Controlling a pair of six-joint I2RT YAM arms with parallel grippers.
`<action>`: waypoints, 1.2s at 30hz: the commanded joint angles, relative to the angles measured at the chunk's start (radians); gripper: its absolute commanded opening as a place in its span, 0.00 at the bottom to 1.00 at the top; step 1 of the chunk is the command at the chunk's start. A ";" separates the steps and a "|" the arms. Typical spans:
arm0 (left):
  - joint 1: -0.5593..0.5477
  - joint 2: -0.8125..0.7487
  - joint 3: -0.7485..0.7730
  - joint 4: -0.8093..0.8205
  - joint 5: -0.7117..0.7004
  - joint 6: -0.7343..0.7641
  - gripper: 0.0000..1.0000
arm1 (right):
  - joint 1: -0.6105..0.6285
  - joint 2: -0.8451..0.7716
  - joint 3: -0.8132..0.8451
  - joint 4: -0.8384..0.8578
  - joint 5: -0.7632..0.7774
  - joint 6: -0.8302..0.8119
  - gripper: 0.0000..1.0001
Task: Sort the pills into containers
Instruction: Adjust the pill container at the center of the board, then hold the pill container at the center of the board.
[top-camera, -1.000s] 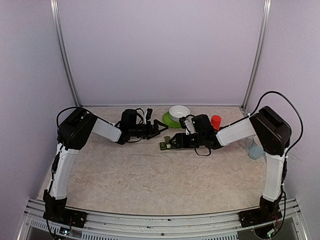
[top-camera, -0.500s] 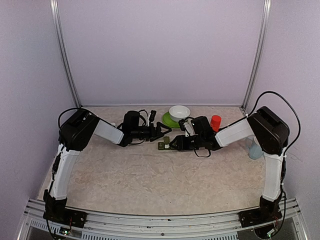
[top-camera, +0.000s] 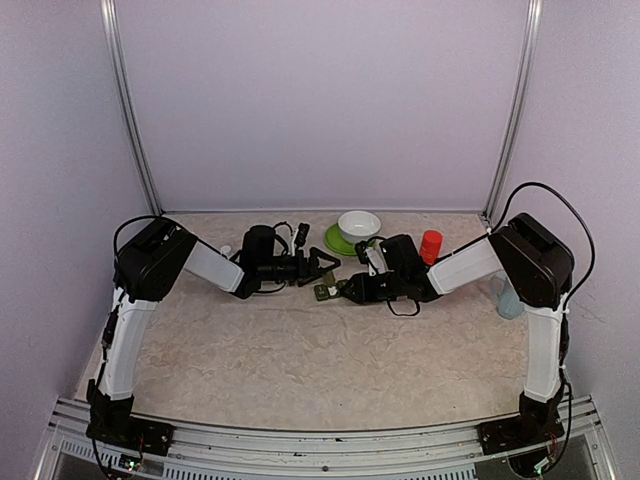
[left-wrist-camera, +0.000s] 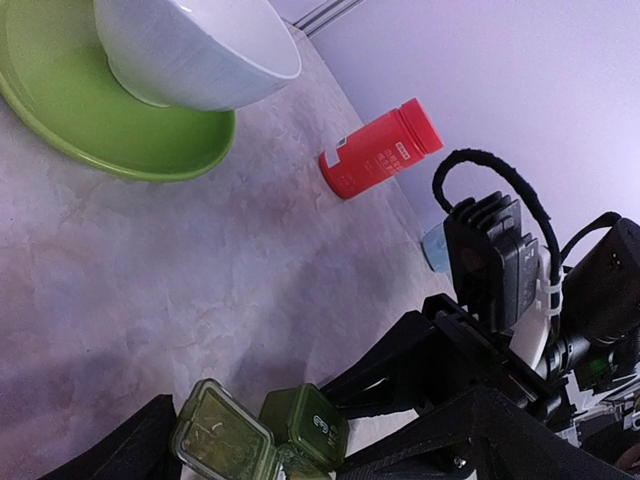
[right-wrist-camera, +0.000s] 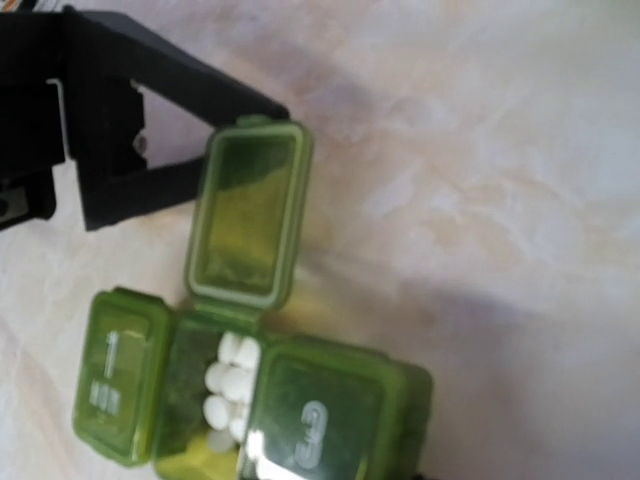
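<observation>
The containers (right-wrist-camera: 250, 400) are a dark green strip of three joined compartments. The ones marked 1 and 3 are lidded. The middle lid (right-wrist-camera: 245, 215) stands open over several white pills (right-wrist-camera: 225, 385). In the top view the strip (top-camera: 326, 291) lies between both arms. My left gripper (top-camera: 322, 266) is open, its black fingers (right-wrist-camera: 170, 85) just beyond the raised lid. My right gripper (top-camera: 347, 290) reaches the compartment 3 end. The right wrist view shows none of its own fingers. In the left wrist view the right gripper's dark fingers (left-wrist-camera: 400, 365) meet compartment 3 (left-wrist-camera: 310, 425), narrowly apart.
A white bowl (top-camera: 359, 224) sits on a green plate (top-camera: 338, 243) behind the grippers. A red bottle (top-camera: 431, 245) stands to their right, and a pale blue cup (top-camera: 508, 298) by the right arm. A tiny white bottle (top-camera: 226, 250) is behind the left arm.
My left gripper has moved only slightly, beside the strip. My right gripper has stayed at the strip's end and its jaws have narrowed. The strip has shifted slightly left.
</observation>
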 joint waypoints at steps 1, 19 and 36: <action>-0.008 -0.008 -0.046 -0.040 0.011 -0.020 0.97 | 0.000 0.022 0.026 -0.005 0.000 -0.027 0.37; 0.000 -0.009 -0.054 0.099 0.070 -0.068 0.94 | -0.015 0.006 0.063 0.006 -0.024 -0.017 0.42; 0.001 -0.029 -0.067 0.137 0.081 -0.067 0.93 | -0.018 0.053 0.110 -0.070 0.004 -0.011 0.36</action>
